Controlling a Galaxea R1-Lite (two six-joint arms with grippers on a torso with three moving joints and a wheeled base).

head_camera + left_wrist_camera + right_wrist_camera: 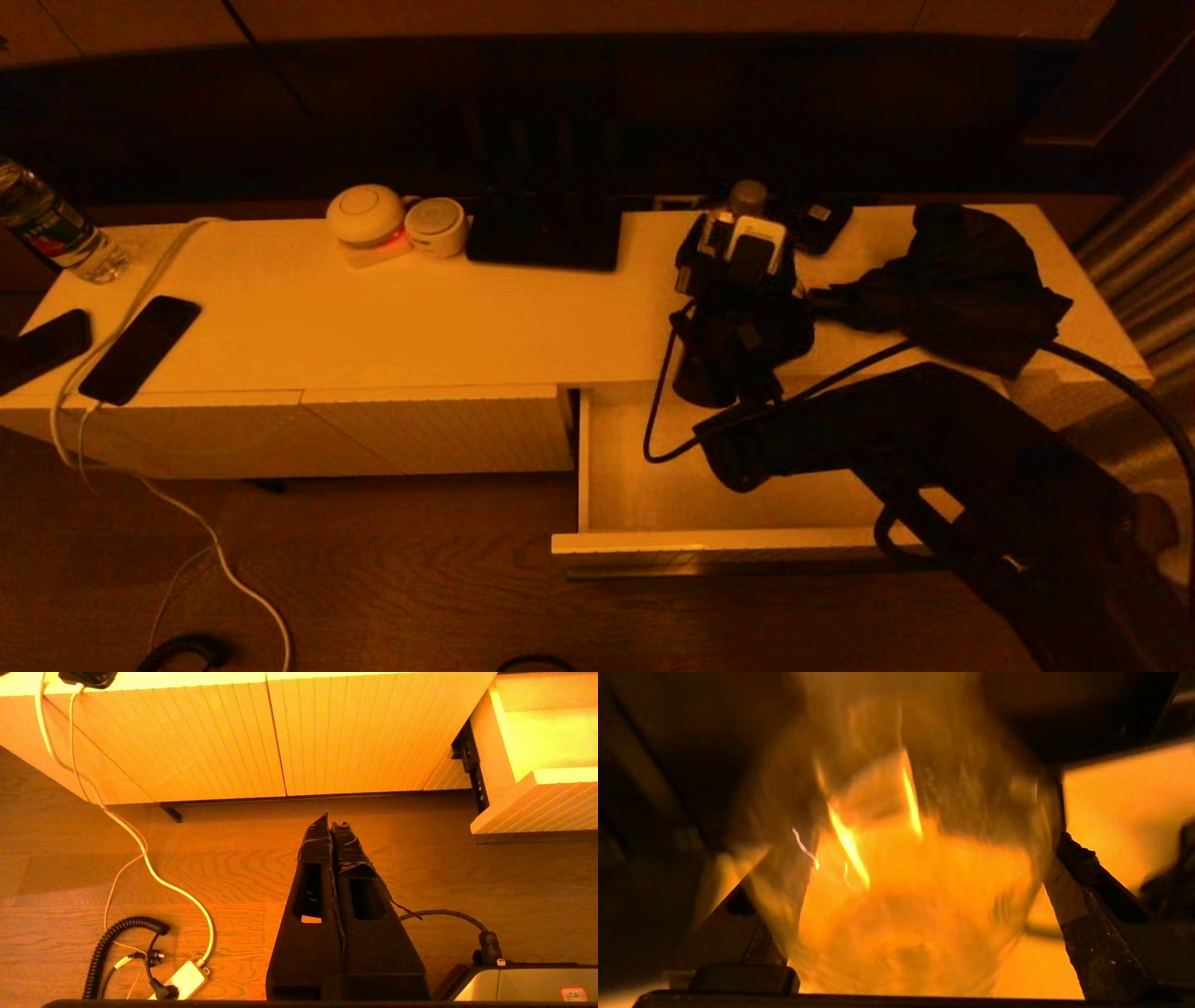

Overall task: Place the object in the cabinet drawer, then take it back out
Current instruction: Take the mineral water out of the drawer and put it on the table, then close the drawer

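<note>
The cabinet drawer [709, 541] stands pulled out at the right of the long white cabinet [373, 317], and its white inside is bare where the arm does not cover it. My right gripper [742, 280] hangs over the cabinet top just behind the drawer opening. It is shut on a clear plastic bottle [915, 896], whose grey cap [747, 196] pokes up beyond the wrist. The fingers [1087, 896] press on both sides of the bottle. My left gripper [331, 823] is shut and empty, parked low over the floor before the ribbed front panels.
On the cabinet top lie two phones [140, 347], a water bottle [47, 229], two round white devices [366, 215], a black slab [546, 233] and a dark cloth bundle [962, 280]. Cables and a power strip [180, 982] lie on the wooden floor.
</note>
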